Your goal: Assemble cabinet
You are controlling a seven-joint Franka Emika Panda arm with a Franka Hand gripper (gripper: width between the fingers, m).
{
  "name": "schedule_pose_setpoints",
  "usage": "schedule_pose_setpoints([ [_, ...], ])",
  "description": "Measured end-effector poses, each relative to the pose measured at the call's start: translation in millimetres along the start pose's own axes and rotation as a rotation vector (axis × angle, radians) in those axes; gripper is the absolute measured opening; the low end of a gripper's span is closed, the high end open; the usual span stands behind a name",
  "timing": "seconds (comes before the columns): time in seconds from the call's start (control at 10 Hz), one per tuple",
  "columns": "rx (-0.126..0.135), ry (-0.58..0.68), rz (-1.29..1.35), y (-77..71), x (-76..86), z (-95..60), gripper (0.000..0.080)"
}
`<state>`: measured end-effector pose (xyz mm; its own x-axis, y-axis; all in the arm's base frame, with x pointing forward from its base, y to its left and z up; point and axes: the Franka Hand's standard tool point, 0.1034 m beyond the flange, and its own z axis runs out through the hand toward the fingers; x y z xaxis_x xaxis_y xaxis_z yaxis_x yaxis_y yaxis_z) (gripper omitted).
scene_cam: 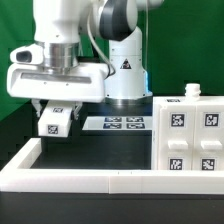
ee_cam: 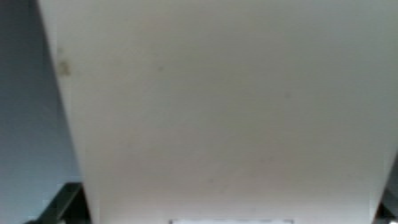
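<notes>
My gripper (scene_cam: 56, 106) hangs above the dark table at the exterior view's left, shut on a white cabinet panel (scene_cam: 55, 122) with a black-and-white tag on its face. The panel is held off the table, slightly tilted. In the wrist view this panel (ee_cam: 222, 110) fills nearly the whole picture as a plain white surface, and only two dark fingers show at its edges. The white cabinet box (scene_cam: 190, 135), carrying several tags, stands at the exterior view's right, apart from the gripper.
The marker board (scene_cam: 115, 123) lies flat on the table behind the middle, near the robot's base (scene_cam: 125, 75). A long low white border rail (scene_cam: 80, 178) runs along the front and up the left side.
</notes>
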<state>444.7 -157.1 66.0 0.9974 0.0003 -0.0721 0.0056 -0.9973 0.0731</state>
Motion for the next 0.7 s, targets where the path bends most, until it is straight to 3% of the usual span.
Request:
schedule_pose_setpoints([
  [0.2,0.028,0.023,0.037,-30.6,12.4,-27.7,0.0556],
  [0.4,0.044,0.041,0.063,-62.9,23.2,-46.7,0.0556],
  [0.5,0.040,0.048,0.051,-74.3,29.1,-54.8,0.0556],
  [0.7,0.033,0.051,0.032,-78.2,31.8,-55.0,0.0556],
])
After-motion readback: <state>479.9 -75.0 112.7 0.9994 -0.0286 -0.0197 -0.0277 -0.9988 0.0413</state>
